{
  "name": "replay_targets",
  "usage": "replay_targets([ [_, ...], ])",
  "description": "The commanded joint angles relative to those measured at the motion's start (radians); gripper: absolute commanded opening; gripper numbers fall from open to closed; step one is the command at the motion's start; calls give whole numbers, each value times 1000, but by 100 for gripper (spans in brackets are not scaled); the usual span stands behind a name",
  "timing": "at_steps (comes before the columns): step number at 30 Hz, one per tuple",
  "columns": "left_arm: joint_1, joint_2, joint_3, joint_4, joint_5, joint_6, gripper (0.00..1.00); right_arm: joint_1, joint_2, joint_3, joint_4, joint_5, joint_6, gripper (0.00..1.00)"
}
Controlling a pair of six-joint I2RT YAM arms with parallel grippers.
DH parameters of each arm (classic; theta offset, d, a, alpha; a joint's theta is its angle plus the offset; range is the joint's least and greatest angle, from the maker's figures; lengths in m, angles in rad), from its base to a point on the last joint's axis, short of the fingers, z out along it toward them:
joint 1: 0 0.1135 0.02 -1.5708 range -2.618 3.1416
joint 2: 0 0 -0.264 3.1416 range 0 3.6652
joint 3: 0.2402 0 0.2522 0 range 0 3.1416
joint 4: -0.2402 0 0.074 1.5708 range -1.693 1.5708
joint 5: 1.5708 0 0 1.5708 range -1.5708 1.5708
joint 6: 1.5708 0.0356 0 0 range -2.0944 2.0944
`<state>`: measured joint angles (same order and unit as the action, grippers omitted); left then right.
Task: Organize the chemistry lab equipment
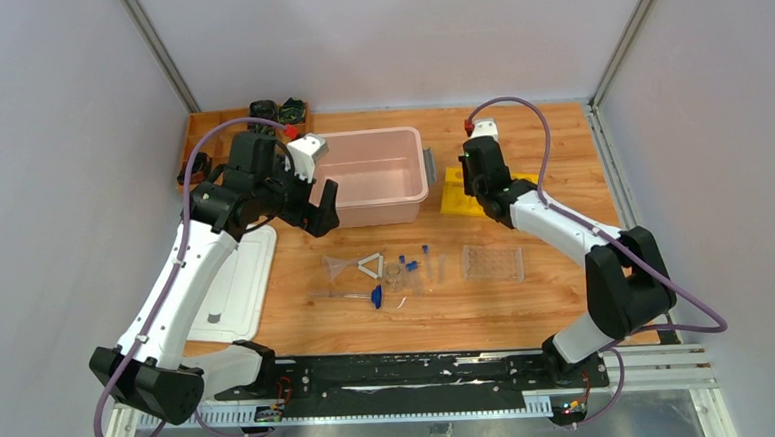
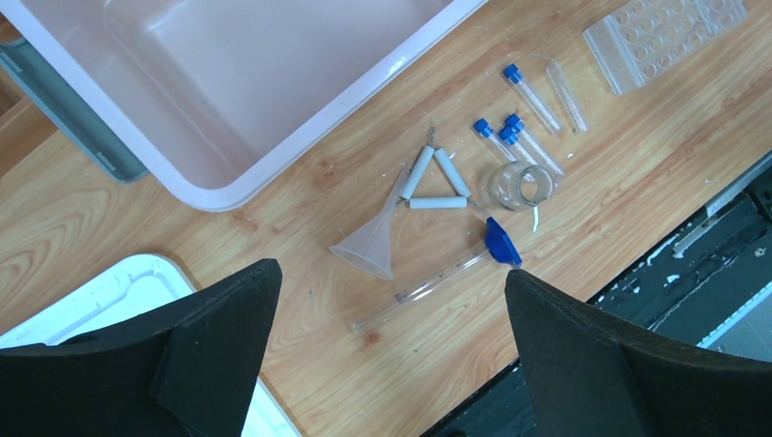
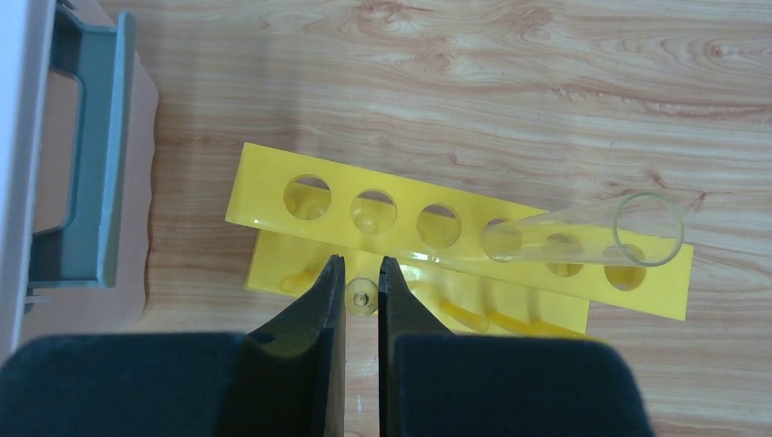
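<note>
The chemistry lab equipment is laid loose on the wooden tabletop [image 1: 488, 308], in front of the pink bin [image 2: 228, 196] and outside it. A clear funnel [image 2: 369, 250] is seen on its side, its stem running alongside the white triangle [image 2: 435, 180]. Just beside that are found a tiny clear dish [image 2: 519, 185] and the blue-capped clear tubes [image 2: 533, 98], which are laid flat. The blue-tipped thin rod [image 2: 428, 287] is laid nearer the arms than the funnel, and the clear tube rack [image 2: 665, 36] is set apart to the right, flat on the wood.

The left jaws are held wide apart above these items — nothing is gripped between them. The right jaws are drawn almost together over a yellow rack [image 3: 273, 196] beside the bin. Only a narrow slit is left, and a small clear round piece [image 3: 361, 296] is seen in it — whether it is pinched cannot be told. One clear tube [image 3: 564, 235] is leaned in a hole of the yellow rack.

A white lid [image 1: 241, 271] is laid at the left, and dark objects [image 1: 278, 111] are held in an orange tray [image 1: 204, 128] behind it.
</note>
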<state>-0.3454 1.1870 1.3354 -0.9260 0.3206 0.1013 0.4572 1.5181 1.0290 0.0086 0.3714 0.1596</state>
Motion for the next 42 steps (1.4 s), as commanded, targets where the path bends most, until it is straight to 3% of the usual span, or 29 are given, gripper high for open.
replay_targets([
  [1,3,5,28,-5,0,14,100,-11,17,-22,20,29,8,0],
  [9,3,0,25,-5,-4,20,100,-11,5,-29,25,21,18,0],
  [21,2,5,27,-5,-9,14,100,9,-160,-116,74,13,55,0],
  [42,2,7,28,-5,-11,16,100,23,-77,-119,106,-29,71,0],
])
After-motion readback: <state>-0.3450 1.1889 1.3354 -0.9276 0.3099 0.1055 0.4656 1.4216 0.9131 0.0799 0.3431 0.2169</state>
